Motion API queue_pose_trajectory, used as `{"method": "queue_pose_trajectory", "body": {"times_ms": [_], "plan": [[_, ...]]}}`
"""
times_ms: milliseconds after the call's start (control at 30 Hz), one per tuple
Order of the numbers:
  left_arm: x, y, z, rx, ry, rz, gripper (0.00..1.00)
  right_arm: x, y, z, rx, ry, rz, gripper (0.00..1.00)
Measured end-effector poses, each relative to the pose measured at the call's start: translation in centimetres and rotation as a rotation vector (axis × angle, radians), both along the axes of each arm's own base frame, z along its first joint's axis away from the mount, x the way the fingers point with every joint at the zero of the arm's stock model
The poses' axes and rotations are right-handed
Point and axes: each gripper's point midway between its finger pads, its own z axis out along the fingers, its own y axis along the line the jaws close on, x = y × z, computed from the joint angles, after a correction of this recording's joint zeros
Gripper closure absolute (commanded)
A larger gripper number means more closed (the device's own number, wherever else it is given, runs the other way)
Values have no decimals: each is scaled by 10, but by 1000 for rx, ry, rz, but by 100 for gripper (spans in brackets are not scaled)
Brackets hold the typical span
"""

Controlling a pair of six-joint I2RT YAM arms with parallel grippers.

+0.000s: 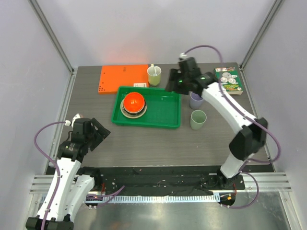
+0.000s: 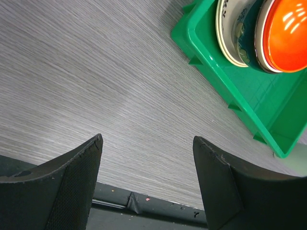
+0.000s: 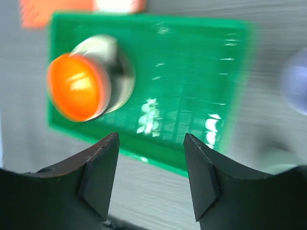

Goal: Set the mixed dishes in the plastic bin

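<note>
My right claw (image 3: 151,139) gapes empty over the bin (image 1: 163,109). Reaching for the purple cup (image 1: 195,100), I might knock the pale green cup (image 1: 197,119) over.

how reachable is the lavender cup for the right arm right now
Probably yes: the right hand is open and empty, and the lavender cup stands uncovered right beside that arm. The sage cup and the green bin stand near it.

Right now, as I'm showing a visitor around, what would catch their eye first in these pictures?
The glossy orange-red bowl, topping a stack of dishes at the left end of the bright green bin. Next, the flat orange board just behind the bin, and the lavender cup and sage-green cup standing on the table right of it.
</note>
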Motion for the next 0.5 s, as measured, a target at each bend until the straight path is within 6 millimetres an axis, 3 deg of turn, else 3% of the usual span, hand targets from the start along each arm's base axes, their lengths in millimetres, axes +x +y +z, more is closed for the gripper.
{"method": "queue_pose_trajectory", "body": {"times_ms": [100,200,367,500], "plan": [[0,0,0,-2,-1,-1,25,1,-76,6,-36,-21,-168,38],[0,0,0,-2,-1,-2,24,-12,-128,0,-92,-18,-290,38],[0,-1,0,-2,-1,-2,24,-47,-154,-41,-167,84,-321,39],[0,-1,-1,-3,2,-3,25,-62,-182,-78,-220,183,-374,39]]}}
